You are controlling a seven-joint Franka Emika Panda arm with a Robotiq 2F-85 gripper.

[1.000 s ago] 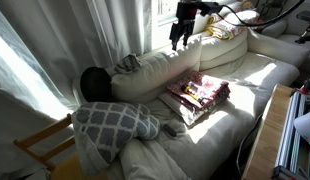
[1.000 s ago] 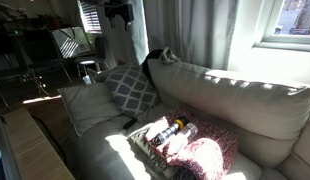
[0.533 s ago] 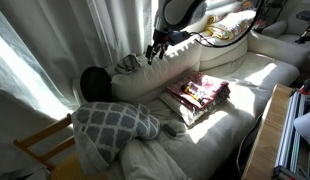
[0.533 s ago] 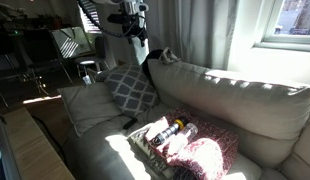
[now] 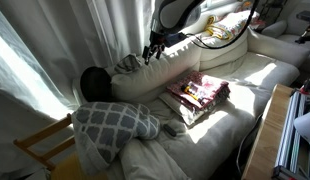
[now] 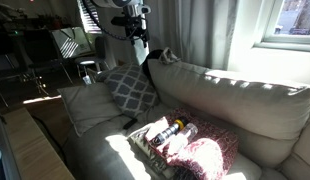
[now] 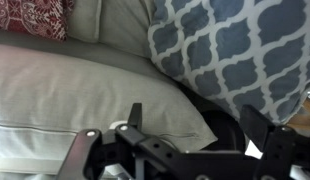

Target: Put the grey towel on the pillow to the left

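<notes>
While I hovered tool (image 5: pixel 150 50) over sofa backrest (image 5: pixel 173 72), jaws stood apart, gripping nothing; grey towel (image 5: pixel 127 65) lay crumpled atop backrest beside tool, lattice pillow (image 5: pixel 115 122) lower down.

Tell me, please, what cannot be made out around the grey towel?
Grey towel: tiny and shadowed in both exterior views, stripes unreadable; outside the wrist view.
Gripper: its gap to the towel is too small to judge in an exterior view.
Lattice pillow: cut off by the wrist view's top and right edges.
</notes>
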